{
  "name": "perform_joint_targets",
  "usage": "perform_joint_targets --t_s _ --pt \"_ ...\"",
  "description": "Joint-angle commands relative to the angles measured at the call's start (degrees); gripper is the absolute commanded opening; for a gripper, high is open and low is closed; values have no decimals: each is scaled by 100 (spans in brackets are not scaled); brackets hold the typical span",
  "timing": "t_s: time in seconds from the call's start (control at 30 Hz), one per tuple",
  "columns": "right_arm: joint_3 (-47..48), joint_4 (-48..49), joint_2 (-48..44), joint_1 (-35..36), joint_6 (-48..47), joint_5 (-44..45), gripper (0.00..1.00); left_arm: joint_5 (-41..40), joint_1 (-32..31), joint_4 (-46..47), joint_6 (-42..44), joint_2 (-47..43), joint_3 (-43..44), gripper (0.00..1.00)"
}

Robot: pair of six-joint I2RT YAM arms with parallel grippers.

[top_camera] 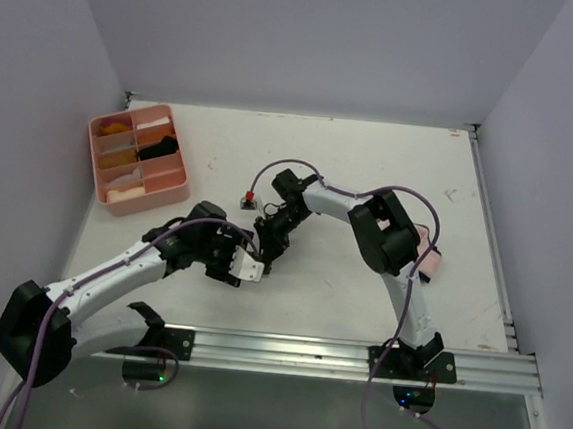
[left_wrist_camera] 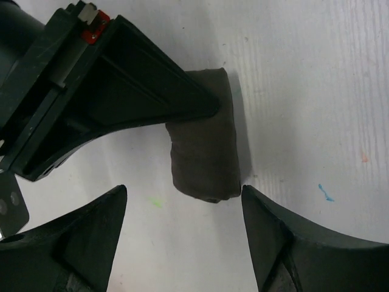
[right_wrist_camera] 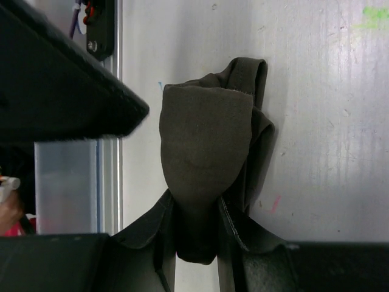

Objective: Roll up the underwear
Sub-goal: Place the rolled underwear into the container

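Left claw (left_wrist_camera: 182, 190) wide, astride rolled olive underwear (left_wrist_camera: 203, 158); right claw (top_camera: 267, 248) nipping roll's end, contact partly hidden.

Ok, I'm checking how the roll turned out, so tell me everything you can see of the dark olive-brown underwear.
The underwear is a dark olive-brown, soft, matte cloth, wound into a short, plump roll with loose folds at one side. It lies on the white table. The right gripper pinches one end; the left gripper stands open about the other end, not gripping it.
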Motion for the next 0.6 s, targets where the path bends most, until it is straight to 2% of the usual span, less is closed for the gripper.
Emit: perform_joint_targets --t_s 0.0,0.17,0.3,0.57 --pt "-3 -435 487 -14 57 496 0 -446 -383 520 -265 263 96 79" --pt "147 -593 699 -128 92 302 0 -569 -892 635 -740 641 158 75" --pt "191 -646 795 -181 84 179 0 -945 -1087 924 -969 922 61 70" --pt "393 -1032 1032 -190 -101 47 0 -1659 -1341 1671 -1136 1406 -229 67"
